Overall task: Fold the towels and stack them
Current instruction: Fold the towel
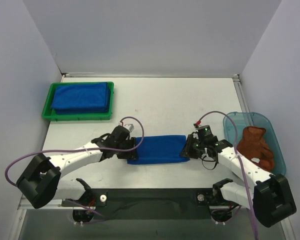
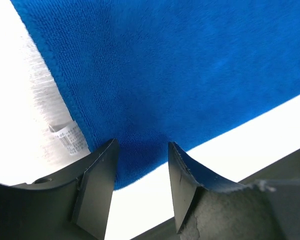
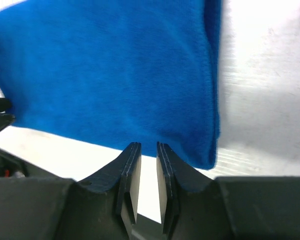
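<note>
Left hand (image 2: 141, 146), released, straddles the near edge of the folded royal-blue terry towel (image 1: 157, 149) on the white worktop (image 1: 165, 100), while right hand (image 3: 147, 146), almost clenched at the other end (grasping or not, I cannot tell), is probably placed so to fold it together.

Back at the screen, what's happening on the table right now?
Both arms are at a royal blue terry towel folded into a long strip mid-table. The left gripper sits at its left end, jaws apart; the right gripper at its right end, jaws nearly together. Whether the right one pinches cloth is unclear. The green plastic tray holds folded blue towels; a rust-brown towel sits crumpled in the translucent teal bin.
</note>
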Controlling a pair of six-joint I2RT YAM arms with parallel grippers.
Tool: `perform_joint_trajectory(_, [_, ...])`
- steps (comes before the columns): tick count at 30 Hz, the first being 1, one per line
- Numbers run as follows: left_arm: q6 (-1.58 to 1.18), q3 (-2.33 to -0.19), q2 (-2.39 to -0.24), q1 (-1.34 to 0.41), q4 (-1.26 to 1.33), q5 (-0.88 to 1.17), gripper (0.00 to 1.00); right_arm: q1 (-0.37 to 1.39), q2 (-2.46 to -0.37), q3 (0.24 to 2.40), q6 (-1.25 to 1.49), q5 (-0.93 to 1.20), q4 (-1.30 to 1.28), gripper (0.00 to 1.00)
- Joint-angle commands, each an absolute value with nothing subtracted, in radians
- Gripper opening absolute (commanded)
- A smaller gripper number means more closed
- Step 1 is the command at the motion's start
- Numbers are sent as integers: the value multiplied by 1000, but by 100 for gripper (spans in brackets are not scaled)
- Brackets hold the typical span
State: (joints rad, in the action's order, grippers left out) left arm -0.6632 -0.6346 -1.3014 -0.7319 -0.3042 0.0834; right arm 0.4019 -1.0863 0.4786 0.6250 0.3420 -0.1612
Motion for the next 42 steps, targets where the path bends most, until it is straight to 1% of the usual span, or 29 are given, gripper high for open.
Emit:
perform_joint_trajectory(1, [-687,-666,-1227,-741,-310,45,55,413,-1033,506,659,385,-123,21])
perform_joint_trajectory(5, [-736,-722,-1203,-778,-295,40,55,443,-1023,508,722,428,-8,22])
perform_joint_trajectory(9, [-770,-726,-1238,-824,-236,44,52,469,-1090,486,779,422,75,22])
perform_joint_trajectory(10, [-773,-718,-1258,-828,-232,48,46,471,-1098,477,793,414,81,22])
perform_joint_trajectory(12, [-785,-675,-1275,-831,-218,52,42,471,-1107,434,822,381,92,22])
perform_joint_trajectory(13, [-787,-655,-1285,-831,-212,48,35,469,-1104,420,831,370,92,22])
perform_joint_trajectory(16, [-793,-588,-1289,-828,-210,29,28,465,-1082,358,867,328,87,22])
perform_joint_trajectory(19, [-805,-545,-1266,-825,-206,32,25,454,-1037,315,896,284,66,24])
perform_joint_trajectory(23, [-792,-538,-1235,-821,-238,32,24,391,-980,285,922,267,32,27])
perform_joint_trajectory(27, [-778,-560,-1209,-819,-328,26,25,374,-896,296,923,278,15,32])
perform_joint_trajectory(28, [-781,-563,-1171,-819,-334,12,25,376,-879,305,913,281,18,33])
perform_joint_trajectory(29, [-790,-569,-1148,-819,-333,8,27,374,-861,323,910,282,29,39])
perform_joint_trajectory(30, [-798,-575,-1123,-819,-328,8,31,376,-853,333,901,281,40,43])
perform_joint_trajectory(31, [-802,-583,-1082,-818,-322,-35,34,376,-851,339,893,279,58,46])
perform_joint_trajectory(33, [-801,-610,-1057,-812,-285,-58,39,376,-867,345,896,282,141,53])
perform_joint_trajectory(36, [-778,-632,-1069,-769,-197,-64,41,377,-952,351,907,316,308,61])
perform_joint_trajectory(38, [-769,-629,-1110,-715,-87,-52,42,388,-1036,362,901,319,429,63])
perform_joint_trajectory(42, [-796,-583,-1237,-612,173,35,42,403,-1161,367,873,296,647,63])
